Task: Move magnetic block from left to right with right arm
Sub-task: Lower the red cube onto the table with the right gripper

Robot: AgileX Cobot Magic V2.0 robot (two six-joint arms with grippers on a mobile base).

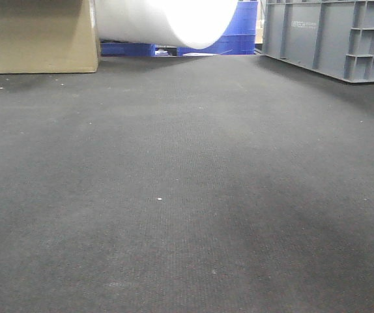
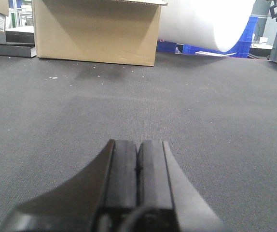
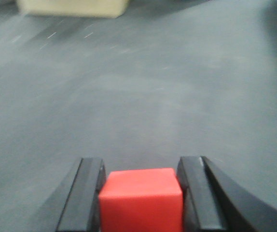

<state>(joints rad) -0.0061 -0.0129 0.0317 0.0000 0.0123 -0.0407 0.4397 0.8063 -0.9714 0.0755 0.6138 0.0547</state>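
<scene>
**Now: red block clamped in right gripper**

Right gripper [image 3: 141,193] has the magnetic block [image 3: 141,199] squeezed between its two black fingers [image 3: 86,193], both pads touching the cube's sides. Right wrist view is blurred. Left gripper [image 2: 138,166] is closed on nothing, pads pressed together, low over the dark mat [image 2: 215,121]. Far left: cardboard box [image 2: 97,31]. Far middle: white roll [image 1: 167,23] with blue crates [image 1: 239,29] behind. Far right: grey crate [image 1: 330,36].

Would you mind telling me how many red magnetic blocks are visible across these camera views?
1. The magnetic block sits between the fingers of the right pincer in the right wrist view. The front and left wrist views show none; others could lie outside the frames.
</scene>
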